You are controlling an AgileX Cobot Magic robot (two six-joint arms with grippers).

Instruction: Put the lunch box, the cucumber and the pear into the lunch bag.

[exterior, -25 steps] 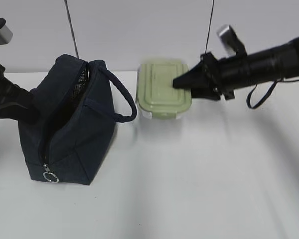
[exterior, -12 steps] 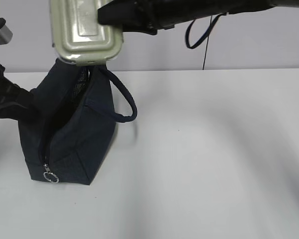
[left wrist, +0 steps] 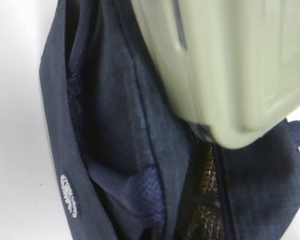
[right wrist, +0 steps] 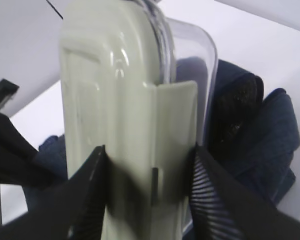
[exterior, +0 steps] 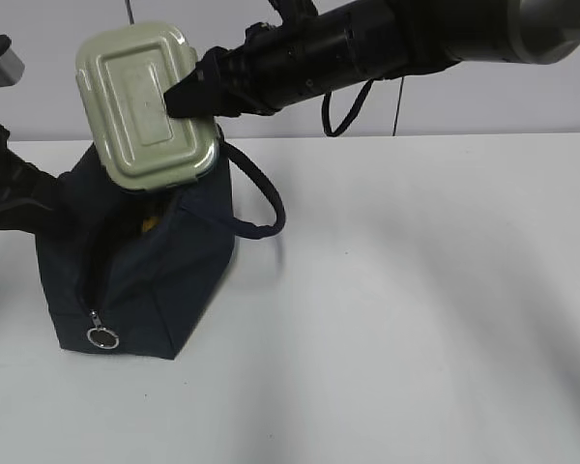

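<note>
The navy lunch bag [exterior: 145, 280] stands at the left with its zipper open. My right gripper [exterior: 198, 92] is shut on the sage-lidded lunch box [exterior: 145, 106] and holds it on edge, with its lower end at the bag's open top. In the right wrist view the jaws [right wrist: 149, 150] clamp the lunch box [right wrist: 125, 115] across lid and clear base. My left gripper [exterior: 53, 208] is at the bag's left rim, where the fabric [left wrist: 145, 195] is bunched over it and hides its fingers. A yellow bit [exterior: 150, 224], maybe the pear, shows inside. The cucumber is hidden.
The bag's padded handle [exterior: 261, 208] loops out to the right. The metal ring pull [exterior: 101, 337] hangs at the bag's front lower corner. White tabletop [exterior: 416, 309] stretches to the right and front. A wall stands behind.
My right gripper lifted the lunch box off the table to the right of the bag, carried it left above the bag, and has now lowered it on edge to the opening. The left arm stayed put.
</note>
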